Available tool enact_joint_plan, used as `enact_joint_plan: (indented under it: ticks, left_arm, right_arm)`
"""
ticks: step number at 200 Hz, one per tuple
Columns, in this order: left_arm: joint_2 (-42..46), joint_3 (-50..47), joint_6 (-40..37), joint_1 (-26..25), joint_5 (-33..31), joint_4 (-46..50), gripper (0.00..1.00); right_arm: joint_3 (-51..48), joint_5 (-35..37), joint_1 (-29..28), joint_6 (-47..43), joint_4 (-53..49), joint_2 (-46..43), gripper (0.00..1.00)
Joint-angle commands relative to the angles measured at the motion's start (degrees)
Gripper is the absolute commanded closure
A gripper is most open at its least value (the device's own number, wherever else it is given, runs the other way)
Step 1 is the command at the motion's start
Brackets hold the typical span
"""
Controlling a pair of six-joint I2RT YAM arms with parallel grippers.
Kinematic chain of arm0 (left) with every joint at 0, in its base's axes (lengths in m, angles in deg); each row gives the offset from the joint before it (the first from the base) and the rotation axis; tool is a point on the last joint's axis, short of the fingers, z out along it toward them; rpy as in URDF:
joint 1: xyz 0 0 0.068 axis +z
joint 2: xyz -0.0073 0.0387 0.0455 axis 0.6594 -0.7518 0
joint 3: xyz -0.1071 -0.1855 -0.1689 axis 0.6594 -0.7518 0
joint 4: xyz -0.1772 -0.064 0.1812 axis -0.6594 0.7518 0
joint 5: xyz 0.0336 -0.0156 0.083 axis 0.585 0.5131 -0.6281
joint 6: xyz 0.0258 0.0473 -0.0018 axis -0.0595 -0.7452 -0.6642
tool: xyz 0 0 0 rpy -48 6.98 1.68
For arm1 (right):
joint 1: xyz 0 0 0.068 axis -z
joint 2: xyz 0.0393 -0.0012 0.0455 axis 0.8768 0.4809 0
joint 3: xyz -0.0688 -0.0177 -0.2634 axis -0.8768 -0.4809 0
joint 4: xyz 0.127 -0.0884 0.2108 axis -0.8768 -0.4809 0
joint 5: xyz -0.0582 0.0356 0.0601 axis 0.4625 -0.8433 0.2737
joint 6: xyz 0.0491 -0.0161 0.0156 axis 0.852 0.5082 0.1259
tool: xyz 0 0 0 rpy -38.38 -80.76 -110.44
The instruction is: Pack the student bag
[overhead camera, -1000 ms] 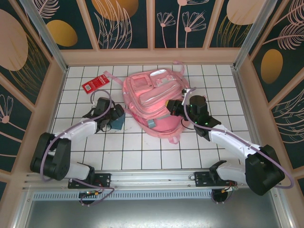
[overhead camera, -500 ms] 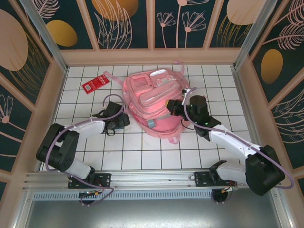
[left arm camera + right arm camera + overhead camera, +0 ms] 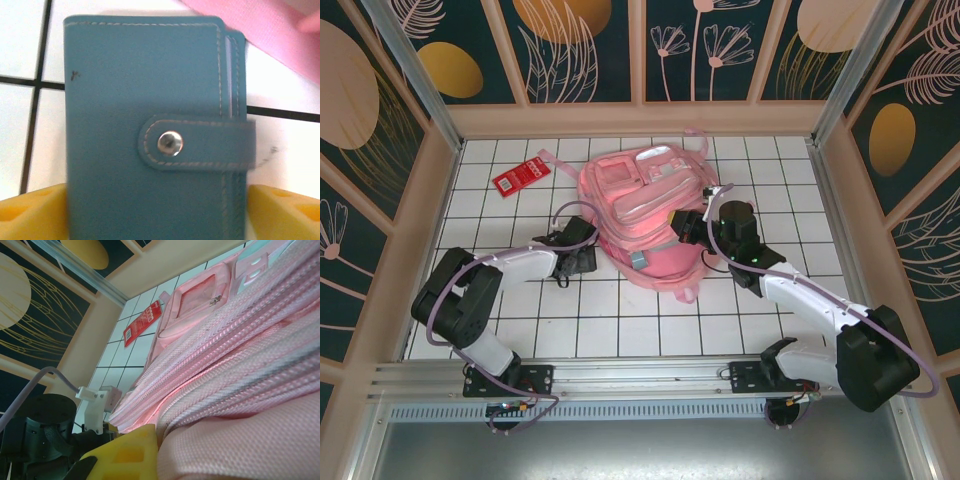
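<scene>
While the left gripper (image 3: pixel 575 260) sits low on the white tiled table (image 3: pixel 620 320), just left of the student bag (image 3: pixel 640 200), the item between its jaws is a teal wallet (image 3: pixel 150 100). The yellow pads (image 3: pixel 35 212) lie against both of the wallet's long edges, but whether they are pressing cannot be told. Wallet: flat, rectangular, smooth leather-like skin with pale stitching, closed by a strap tab with a metal snap stud (image 3: pixel 170 143). Its long axis runs along the fingers, and its free end points toward pink bag fabric just beyond. Bag: soft pink woven cloth, bulky and rounded, with stacked front pockets and glossy pale panels. It lies mid-table with its long axis running near to far, to the right of the left gripper and close by. The left arm is the nearer one to the wallet. The right gripper (image 3: pixel 682 226) is closed at the bag's right flank, apparently pinching ribbed pink fabric. A red packet (image 3: pixel 521 177) lies far left, well apart.
</scene>
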Motion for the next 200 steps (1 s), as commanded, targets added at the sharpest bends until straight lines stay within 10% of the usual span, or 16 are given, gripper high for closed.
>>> enact_joint_plan:
  ticks: [1, 104, 200]
  left_arm:
    - [-2.0, -1.0, -0.2, 0.5, -3.3, 2.8, 0.28]
    - [11.9, -3.9, 2.2, -0.8, 3.4, 3.2, 0.42]
    - [26.1, -7.0, 4.7, -14.6, 12.8, 2.2, 0.49]
  right_arm:
    - [0.2, -2.2, -0.4, -0.8, 5.7, -2.2, 0.93]
    - [4.9, -0.7, -1.2, -0.8, 4.7, 1.1, 0.92]
    - [13.6, 4.5, -1.4, 0.2, 1.7, 5.6, 0.91]
